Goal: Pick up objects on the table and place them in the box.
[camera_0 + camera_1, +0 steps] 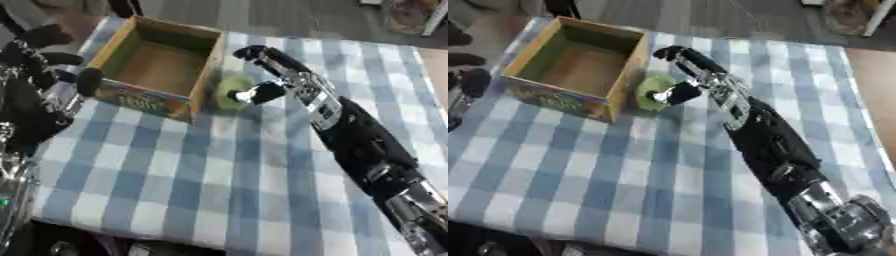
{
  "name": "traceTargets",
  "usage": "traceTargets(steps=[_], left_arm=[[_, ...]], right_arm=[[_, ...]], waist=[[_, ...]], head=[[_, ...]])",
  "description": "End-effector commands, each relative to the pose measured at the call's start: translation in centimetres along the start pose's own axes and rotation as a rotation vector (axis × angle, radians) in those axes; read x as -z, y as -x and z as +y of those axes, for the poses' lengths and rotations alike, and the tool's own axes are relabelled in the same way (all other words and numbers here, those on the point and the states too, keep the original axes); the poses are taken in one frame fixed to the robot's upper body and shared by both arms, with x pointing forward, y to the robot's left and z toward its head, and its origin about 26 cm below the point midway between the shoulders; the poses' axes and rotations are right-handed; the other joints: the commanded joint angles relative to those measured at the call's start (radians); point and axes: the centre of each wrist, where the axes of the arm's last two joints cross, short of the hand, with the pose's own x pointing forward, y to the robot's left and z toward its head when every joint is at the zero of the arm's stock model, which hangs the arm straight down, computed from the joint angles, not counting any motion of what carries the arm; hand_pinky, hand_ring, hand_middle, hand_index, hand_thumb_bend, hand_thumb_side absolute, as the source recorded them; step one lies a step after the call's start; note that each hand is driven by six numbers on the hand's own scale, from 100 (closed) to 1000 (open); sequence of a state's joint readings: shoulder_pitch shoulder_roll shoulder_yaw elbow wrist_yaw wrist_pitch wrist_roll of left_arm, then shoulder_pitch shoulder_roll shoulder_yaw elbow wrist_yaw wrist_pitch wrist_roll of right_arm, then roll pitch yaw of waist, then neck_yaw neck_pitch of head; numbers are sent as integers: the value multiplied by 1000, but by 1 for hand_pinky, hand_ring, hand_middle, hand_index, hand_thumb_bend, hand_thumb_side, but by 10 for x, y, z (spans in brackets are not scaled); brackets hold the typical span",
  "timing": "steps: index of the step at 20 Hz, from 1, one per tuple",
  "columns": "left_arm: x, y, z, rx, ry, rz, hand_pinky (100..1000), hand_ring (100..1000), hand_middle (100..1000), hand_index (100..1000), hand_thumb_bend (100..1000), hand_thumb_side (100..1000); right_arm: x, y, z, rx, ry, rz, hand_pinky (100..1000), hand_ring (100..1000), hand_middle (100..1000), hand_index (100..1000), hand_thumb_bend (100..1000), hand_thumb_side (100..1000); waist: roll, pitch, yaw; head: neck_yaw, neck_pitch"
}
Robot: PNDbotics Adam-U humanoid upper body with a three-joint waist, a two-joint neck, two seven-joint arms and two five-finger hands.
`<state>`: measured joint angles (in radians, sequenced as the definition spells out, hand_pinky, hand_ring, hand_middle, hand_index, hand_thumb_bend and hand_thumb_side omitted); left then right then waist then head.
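Observation:
An open cardboard box [144,99] with a printed front wall stands at the table's upper left, and nothing shows inside it. A round pale green object [229,90] rests on the cloth against the box's right wall. My right hand [293,80] comes in from the lower right. Its fingers [255,52] arch above the green object and its thumb [265,93] touches the object's right side. My left hand [33,67] hovers by the box's left wall, fingers relaxed and spread, holding nothing.
A blue and white checked cloth [201,170] covers the table, whose near edge runs along the bottom. My right forearm [367,145] lies across the right half. A dim object [411,15] stands beyond the far right corner.

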<state>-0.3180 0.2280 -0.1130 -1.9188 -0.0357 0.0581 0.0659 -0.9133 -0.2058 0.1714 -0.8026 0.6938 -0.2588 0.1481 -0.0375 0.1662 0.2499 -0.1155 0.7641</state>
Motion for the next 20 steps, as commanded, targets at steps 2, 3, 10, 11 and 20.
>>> traceTargets(steps=[2,3,10,11,20], left_arm=[[3,-9,0,-3,6,-34,529,653,715,815,688,383],[3,-8,0,-3,6,-33,530,653,715,815,690,383],[3,-9,0,-4,6,-33,529,652,714,815,692,383],[3,-8,0,-4,6,-33,529,652,714,815,692,383],[3,-9,0,-5,5,-32,529,651,713,814,694,383]], right_arm=[[3,1,-10,-34,23,11,874,899,854,912,496,321],[2,3,-9,-37,17,17,873,898,855,912,492,346],[0,10,0,-40,-37,35,841,870,843,906,500,356],[0,10,1,-38,-49,33,840,868,842,905,500,357],[0,8,12,-25,-197,-16,750,792,770,844,503,349]], waist=[[7,-15,0],[7,-15,0],[9,-14,0],[9,-14,1],[12,-15,-1]], head=[[0,6],[0,6],[1,6],[1,6],[2,6]])
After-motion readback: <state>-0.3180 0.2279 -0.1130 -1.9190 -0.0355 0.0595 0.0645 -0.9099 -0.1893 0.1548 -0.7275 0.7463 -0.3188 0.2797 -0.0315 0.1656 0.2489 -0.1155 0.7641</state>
